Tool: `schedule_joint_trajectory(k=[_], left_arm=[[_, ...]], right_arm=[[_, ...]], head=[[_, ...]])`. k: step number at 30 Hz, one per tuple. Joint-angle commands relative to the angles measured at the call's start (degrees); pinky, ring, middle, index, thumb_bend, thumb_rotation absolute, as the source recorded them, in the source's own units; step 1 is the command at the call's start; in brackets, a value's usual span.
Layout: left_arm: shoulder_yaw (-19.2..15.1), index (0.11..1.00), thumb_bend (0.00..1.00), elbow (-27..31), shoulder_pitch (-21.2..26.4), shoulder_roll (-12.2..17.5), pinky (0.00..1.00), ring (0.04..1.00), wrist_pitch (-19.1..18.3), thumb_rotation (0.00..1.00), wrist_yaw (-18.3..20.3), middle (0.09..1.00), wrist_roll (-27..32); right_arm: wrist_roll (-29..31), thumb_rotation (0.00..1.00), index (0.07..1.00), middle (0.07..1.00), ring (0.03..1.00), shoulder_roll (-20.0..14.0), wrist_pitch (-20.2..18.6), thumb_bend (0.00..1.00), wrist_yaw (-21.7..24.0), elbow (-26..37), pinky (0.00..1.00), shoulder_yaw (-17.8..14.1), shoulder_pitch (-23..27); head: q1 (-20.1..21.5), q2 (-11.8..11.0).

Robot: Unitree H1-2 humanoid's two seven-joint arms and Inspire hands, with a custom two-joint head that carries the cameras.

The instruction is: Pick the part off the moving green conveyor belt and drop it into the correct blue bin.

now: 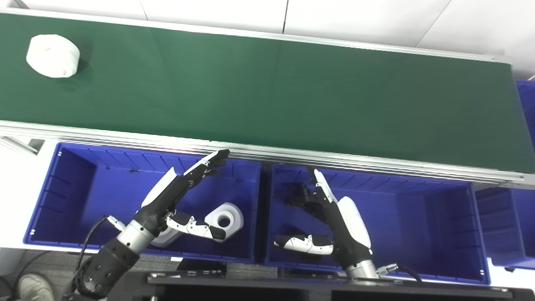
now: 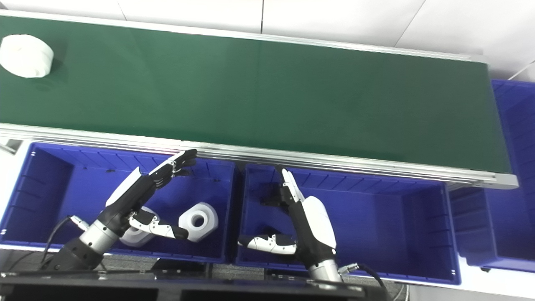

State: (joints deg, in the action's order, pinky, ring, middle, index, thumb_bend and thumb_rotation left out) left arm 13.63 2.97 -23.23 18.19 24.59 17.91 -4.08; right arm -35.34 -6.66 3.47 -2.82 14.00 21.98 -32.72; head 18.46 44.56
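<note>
A white round part (image 1: 53, 55) lies at the far left of the green conveyor belt (image 1: 271, 92); it also shows in the right eye view (image 2: 26, 55). My left hand (image 1: 177, 193) is open and empty, held above the left blue bin (image 1: 62, 184), fingers pointing toward the belt edge. My right hand (image 1: 334, 217) is open and empty above the middle blue bin (image 1: 418, 217). Both hands are far from the part on the belt.
The left bin holds a white hex nut-shaped part (image 1: 225, 218) and another white part (image 1: 167, 236) partly hidden behind my left hand. A third blue bin (image 1: 510, 225) stands at the right. The belt's metal rail (image 1: 292, 154) runs between belt and bins.
</note>
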Motion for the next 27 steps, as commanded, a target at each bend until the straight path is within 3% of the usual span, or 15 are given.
schedule_joint_trajectory(k=[1,13,21,27], left_arm=[[-0.14,0.931,1.0,0.95,0.37,0.34,0.84,0.906,2.31,0.29,-1.08,0.939,0.59],[1.23,0.93,1.0,-0.09,0.7,0.74,0.84,0.907,2.31,0.31,-3.15,0.937,-1.42],[3.54,0.923,1.0,-2.23,1.21,1.66,0.85,0.907,2.33,0.31,-5.75,0.933,-2.19],[5.31,0.899,1.0,-3.28,1.69,1.84,0.82,0.888,2.33,0.29,-7.75,0.913,-1.94]], right_arm=[[0.04,0.51,1.0,0.995,0.939,0.07,4.38,0.94,-1.9,0.2,0.85,0.35,0.19],[0.68,0.52,1.0,0.989,0.938,-0.19,6.31,0.95,-3.62,-1.85,0.86,0.39,0.38],[0.46,0.49,1.0,0.982,0.926,-0.42,8.27,0.94,-5.23,-4.51,0.83,0.39,0.45],[1.43,0.45,1.0,0.983,0.919,-0.62,10.17,0.94,-6.22,-6.09,0.81,0.05,0.57]], head=[[-0.08,-0.08],[-0.23,-2.76],[-0.53,-7.51],[-1.84,-8.8]])
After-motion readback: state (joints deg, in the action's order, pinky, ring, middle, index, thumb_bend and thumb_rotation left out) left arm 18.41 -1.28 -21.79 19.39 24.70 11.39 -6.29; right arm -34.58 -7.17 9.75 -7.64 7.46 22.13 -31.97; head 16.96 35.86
